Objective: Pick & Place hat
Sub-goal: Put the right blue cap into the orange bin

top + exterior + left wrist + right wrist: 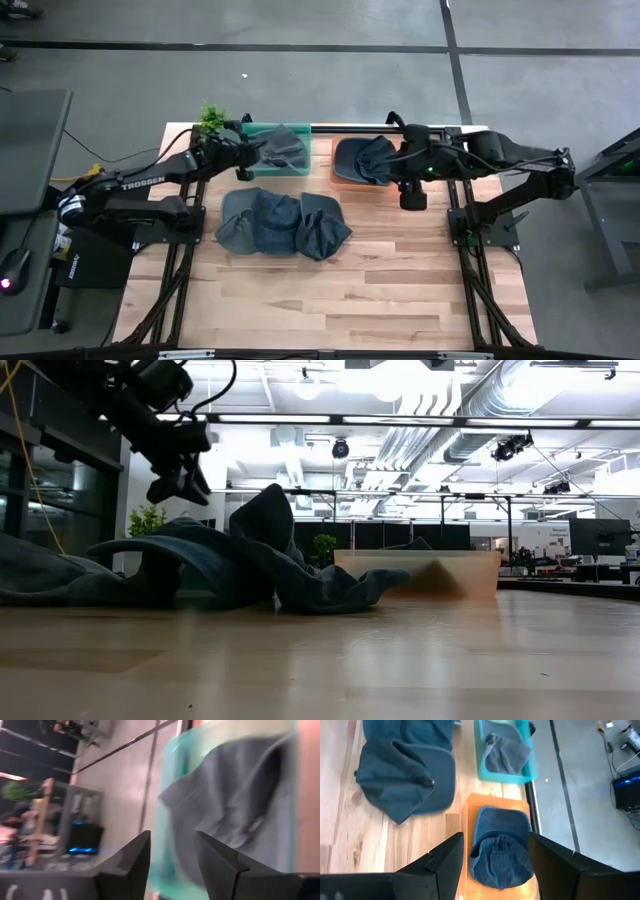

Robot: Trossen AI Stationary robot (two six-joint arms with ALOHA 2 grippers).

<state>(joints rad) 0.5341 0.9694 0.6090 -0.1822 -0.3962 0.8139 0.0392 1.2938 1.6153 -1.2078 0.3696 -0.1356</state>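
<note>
A pile of dark denim hats (280,222) lies on the wooden table, and it also fills the low view as the hat pile (200,560). One grey hat (285,148) lies crumpled in the teal bin (252,130). A blue hat (500,845) rests in the orange bin (470,805). My left gripper (172,845) hovers open at the teal bin's left end, clear of the grey hat (235,795), with nothing between its fingers. My right gripper (495,845) hangs open above the orange bin, well clear of the blue hat.
The two bins stand side by side along the table's far edge. A small green plant (212,115) sits at the far left corner. Bare wood (330,300) stretches from the hat pile to the near edge.
</note>
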